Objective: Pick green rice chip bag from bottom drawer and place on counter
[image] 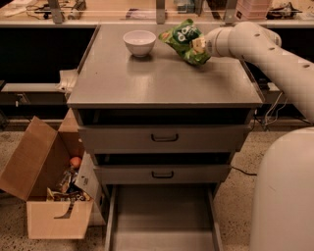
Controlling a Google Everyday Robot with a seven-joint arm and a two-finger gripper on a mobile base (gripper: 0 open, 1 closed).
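I see the gripper (200,46) in the upper right of the frame, jaws opening at the right side of the green rice chip bag (182,38), which is tilted at the back of the counter (162,83); I cannot tell whether its lower corner touches. A white bowl (140,42) stands just left of the bag, apart from it. The bottom drawer (162,218) is pulled out at bottom centre, with a cluttered cardboard box (41,188) at lower left.

Workshop | cluttered workbench (147,11), metal drawers (164,139) | end effector (199,47) releases bag (179,36) at counter (162,81)

Gripper (200,47) releasing green rice chip bag (182,36) at counter (162,83) rear right, bowl (140,42) just left
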